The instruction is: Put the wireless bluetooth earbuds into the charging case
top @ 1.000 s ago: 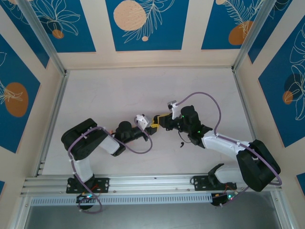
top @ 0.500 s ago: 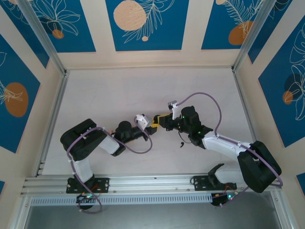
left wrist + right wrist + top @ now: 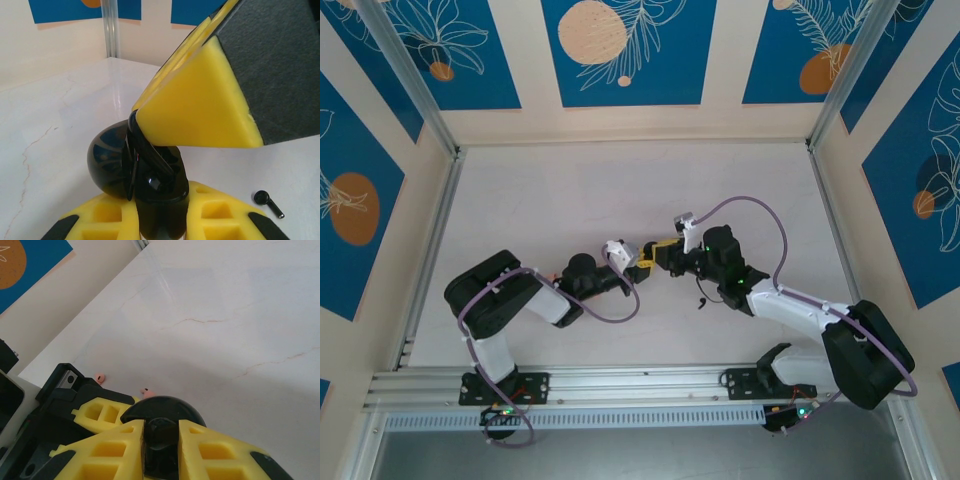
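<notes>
Basically, L gripper (image 3: pixel 162 222) is clamped on the open black charging case (image 3: pixel 107 157). R gripper (image 3: pixel 161 450) pinches the case too. L wrist cam adds a black earbud (image 3: pixel 267 203) loose on the table (image 3: pixel 60 115). R wrist cam adds two pink bits (image 3: pixel 147 390) beyond the case. Top cam: tips meet mid-table, detail too small.
</notes>
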